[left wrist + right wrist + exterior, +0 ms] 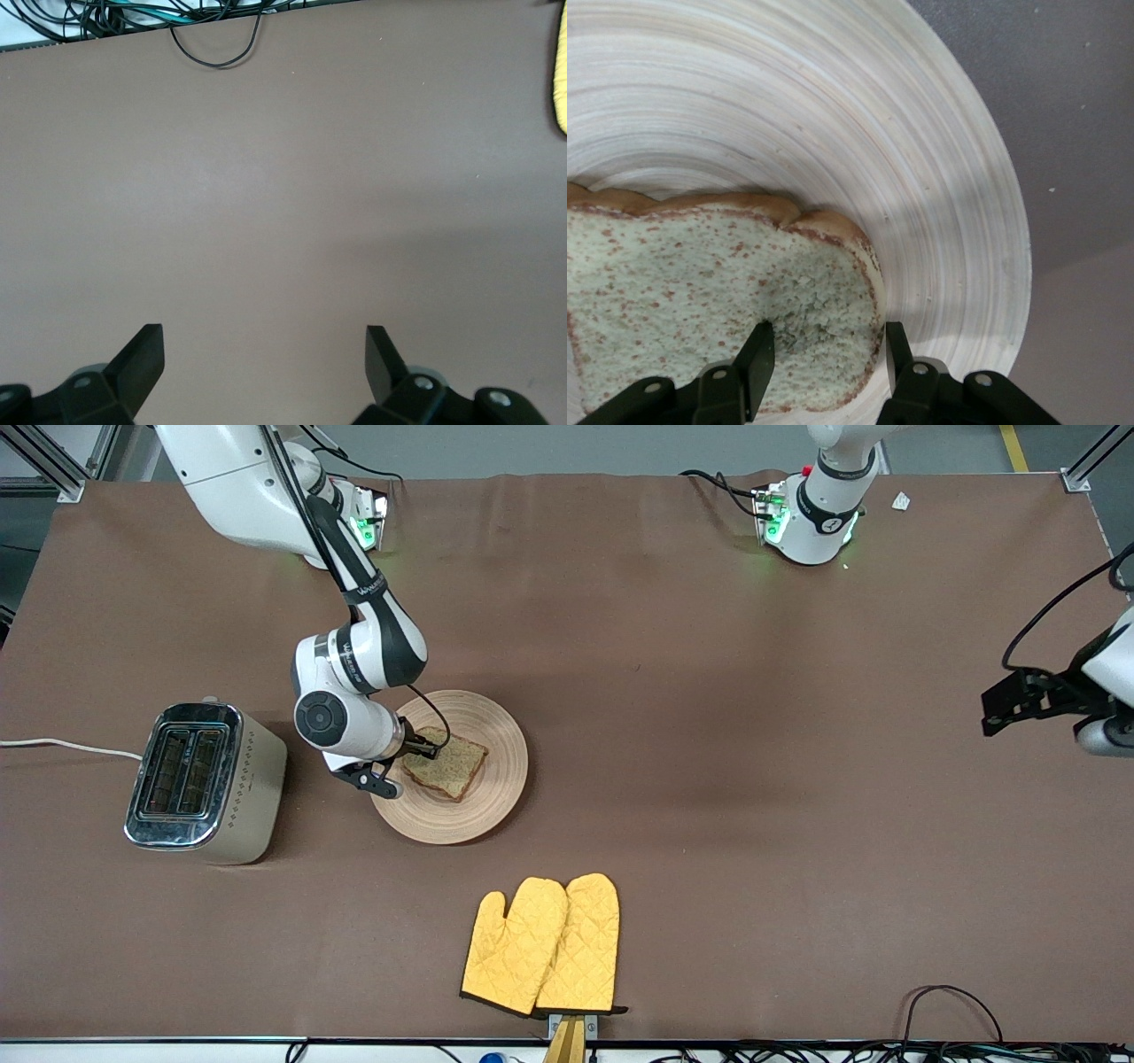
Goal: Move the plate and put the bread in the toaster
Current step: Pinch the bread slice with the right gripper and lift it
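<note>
Bread [700, 292] lain on plate [496, 766], beside toaster [205, 784]. Right pincer [824, 350] placed at bread corner, closing around it. Left pincer [264, 354] held open over bare table [283, 195], moving.

A light tan wooden plate [469, 797], ringed with fine concentric grooves, sits on a plain matte brown tablecloth [709, 779]. On it lies a slice of speckled brown bread [452, 766] with a darker crust; the right wrist view shows pale crumb flecked with reddish-brown. At 9 o'clock from the plate stands a cream-beige toaster [208, 784], its top shiny chrome, its side dotted with small diamonds, its cord [62, 746] white. At 5 o'clock lie bright yellow oven mitts [545, 948], quilted in a diamond pattern and edged in black. The arms are white with black joints, the right gripper [416, 751] and left gripper [264, 359] black.
</note>
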`<action>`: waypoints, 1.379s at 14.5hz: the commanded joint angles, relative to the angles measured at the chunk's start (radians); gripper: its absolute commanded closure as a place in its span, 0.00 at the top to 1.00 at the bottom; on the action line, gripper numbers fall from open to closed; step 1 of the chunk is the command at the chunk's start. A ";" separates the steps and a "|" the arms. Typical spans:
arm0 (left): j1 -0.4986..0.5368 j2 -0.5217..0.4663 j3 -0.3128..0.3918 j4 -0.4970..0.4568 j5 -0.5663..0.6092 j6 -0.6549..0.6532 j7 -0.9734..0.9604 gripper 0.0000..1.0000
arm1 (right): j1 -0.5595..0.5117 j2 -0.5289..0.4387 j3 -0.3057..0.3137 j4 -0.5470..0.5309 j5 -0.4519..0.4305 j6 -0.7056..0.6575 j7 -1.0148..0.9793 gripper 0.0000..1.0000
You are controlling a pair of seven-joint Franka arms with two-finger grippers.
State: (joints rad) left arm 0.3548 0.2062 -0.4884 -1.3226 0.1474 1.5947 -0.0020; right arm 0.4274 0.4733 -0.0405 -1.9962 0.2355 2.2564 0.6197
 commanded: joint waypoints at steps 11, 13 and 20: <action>-0.422 -0.195 0.521 -0.141 -0.120 -0.044 0.004 1.00 | 0.001 -0.045 -0.004 -0.105 0.010 0.098 -0.055 0.35; -0.422 -0.194 0.522 -0.145 -0.133 -0.042 0.000 1.00 | 0.001 -0.047 -0.004 -0.107 0.011 0.098 -0.055 0.29; -0.412 -0.179 0.522 -0.144 -0.196 -0.036 -0.007 1.00 | 0.008 -0.047 -0.004 -0.115 0.010 0.115 -0.057 0.06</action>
State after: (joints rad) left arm -0.0528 0.0389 0.0267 -1.4560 -0.0439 1.5508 -0.0056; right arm 0.4274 0.4407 -0.0433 -2.0622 0.2352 2.3329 0.5791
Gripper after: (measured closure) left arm 0.000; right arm 0.930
